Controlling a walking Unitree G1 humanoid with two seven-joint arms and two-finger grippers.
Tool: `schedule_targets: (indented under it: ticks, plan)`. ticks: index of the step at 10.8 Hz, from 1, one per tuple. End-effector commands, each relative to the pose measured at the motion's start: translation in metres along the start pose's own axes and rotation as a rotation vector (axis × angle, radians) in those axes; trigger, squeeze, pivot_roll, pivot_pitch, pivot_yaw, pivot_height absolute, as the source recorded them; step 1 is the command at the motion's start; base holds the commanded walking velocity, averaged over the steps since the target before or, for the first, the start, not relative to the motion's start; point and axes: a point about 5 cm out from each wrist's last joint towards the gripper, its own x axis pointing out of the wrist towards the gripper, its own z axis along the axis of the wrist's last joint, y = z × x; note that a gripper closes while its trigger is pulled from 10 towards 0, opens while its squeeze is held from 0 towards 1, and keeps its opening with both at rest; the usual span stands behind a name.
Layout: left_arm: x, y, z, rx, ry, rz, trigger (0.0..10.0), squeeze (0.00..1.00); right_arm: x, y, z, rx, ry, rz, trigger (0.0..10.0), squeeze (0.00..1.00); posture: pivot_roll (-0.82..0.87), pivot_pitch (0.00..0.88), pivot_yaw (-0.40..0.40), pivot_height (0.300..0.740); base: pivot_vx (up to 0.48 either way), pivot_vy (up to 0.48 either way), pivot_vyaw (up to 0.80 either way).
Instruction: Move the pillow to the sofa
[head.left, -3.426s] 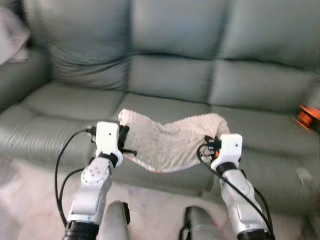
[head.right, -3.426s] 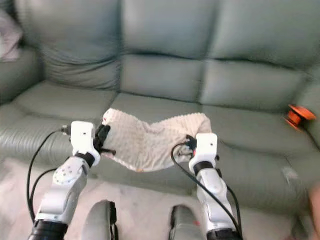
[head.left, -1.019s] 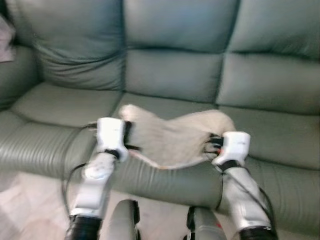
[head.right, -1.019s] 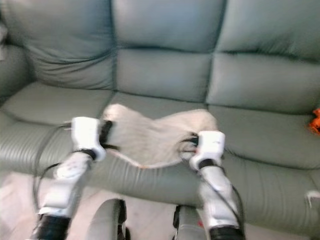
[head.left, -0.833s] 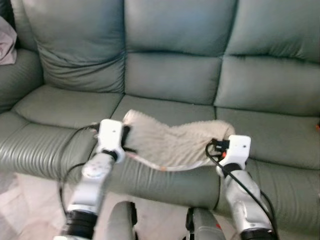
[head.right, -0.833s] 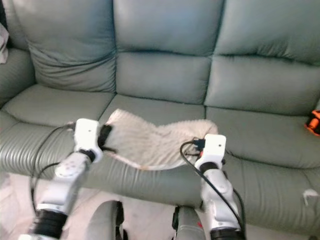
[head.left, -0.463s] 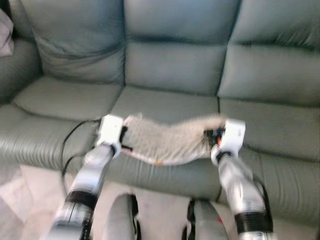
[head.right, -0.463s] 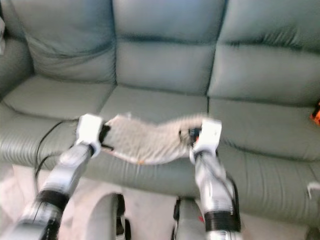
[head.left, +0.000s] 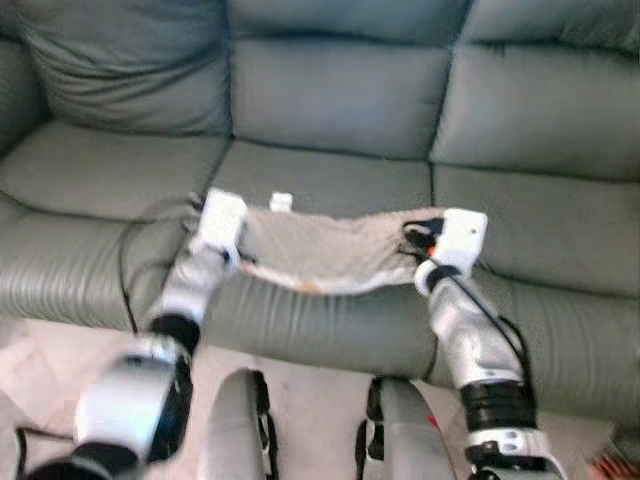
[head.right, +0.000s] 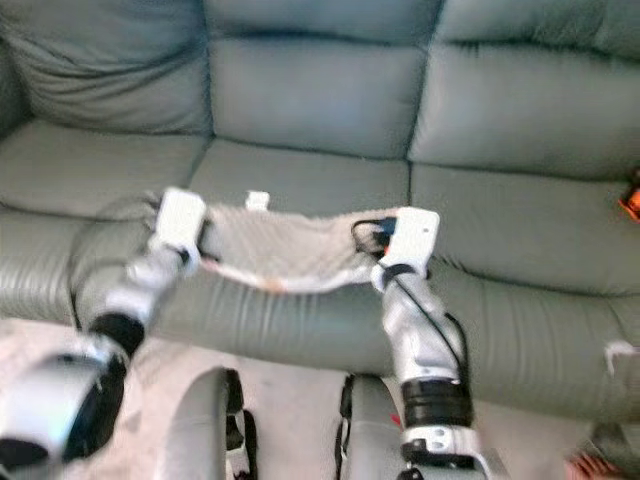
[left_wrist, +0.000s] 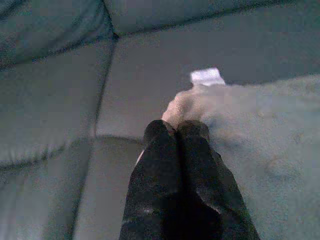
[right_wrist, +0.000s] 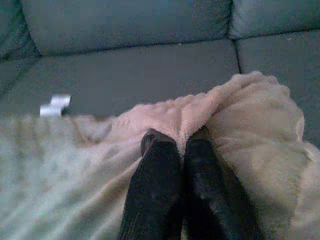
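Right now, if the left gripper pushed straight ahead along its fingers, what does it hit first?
The left gripper is already shut on the pillow corner. Beyond that, probably the sofa seat cushion, then the backrest; depth is unclear.

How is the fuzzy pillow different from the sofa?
The pillow is cream and fuzzy; the sofa is grey-green and smooth. The pillow is small and floppy, sagging between the left gripper and the right gripper; the sofa is big, with puffy cushions. Both look soft.
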Motion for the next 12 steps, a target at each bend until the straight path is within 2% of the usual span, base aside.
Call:
schedule_targets:
  ticks: [1, 2, 4, 5, 6, 8, 9, 10, 12]
  plan:
    - [0.0, 0.007, -0.002, 0.007, 0.007, 0.034, 10.0, 0.0, -0.001, 0.012, -0.009, -0.026, 0.015, 0.039, 10.0, 0.0, -0.09, 0.258, 0.021, 0.645, 0.0, 0.0, 0.0]
    - [0.0, 0.02, -0.001, 0.031, 0.011, 0.085, 10.0, 0.0, -0.003, 0.027, -0.019, -0.059, 0.017, 0.086, 10.0, 0.0, -0.09, 0.275, 0.015, 0.645, 0.0, 0.0, 0.0]
    - [-0.003, 0.031, -0.012, 0.051, 0.05, 0.132, 10.0, 0.0, -0.01, 0.043, -0.037, -0.097, 0.054, 0.142, 10.0, 0.0, -0.09, 0.278, 0.008, 0.645, 0.0, 0.0, 0.0]
    - [-0.006, 0.037, -0.02, 0.077, 0.069, 0.171, 10.0, 0.0, -0.012, 0.047, -0.046, -0.15, 0.055, 0.166, 10.0, 0.0, -0.09, 0.281, 0.005, 0.645, 0.0, 0.0, 0.0]
    - [-0.011, 0.044, -0.029, 0.103, 0.095, 0.227, 10.0, 0.0, -0.013, 0.049, -0.049, -0.27, 0.024, 0.211, 10.0, 0.0, -0.09, 0.284, -0.001, 0.645, 0.0, 0.0, 0.0]
    - [-0.017, 0.048, -0.046, 0.082, 0.16, 0.264, 10.0, 0.0, -0.012, 0.043, -0.051, -0.303, 0.04, 0.206, 10.0, 0.0, -0.09, 0.282, -0.011, 0.645, 0.0, 0.0, 0.0]
    - [-0.018, 0.044, -0.053, 0.029, 0.195, 0.265, 10.0, 0.0, -0.007, 0.032, -0.046, -0.348, 0.032, 0.181, 10.0, 0.0, -0.09, 0.28, -0.018, 0.645, 0.0, 0.0, 0.0]
    - [-0.019, 0.04, -0.057, 0.016, 0.212, 0.261, 10.0, 0.0, -0.002, 0.017, -0.042, -0.377, 0.027, 0.124, 10.0, 0.0, -0.09, 0.276, -0.02, 0.645, 0.0, 0.0, 0.0]
    - [-0.019, 0.031, -0.058, -0.003, 0.212, 0.235, 10.0, 0.0, 0.002, 0.003, -0.034, -0.374, 0.018, 0.081, 10.0, 0.0, -0.1, 0.275, -0.019, 0.645, 0.0, 0.0, 0.0]
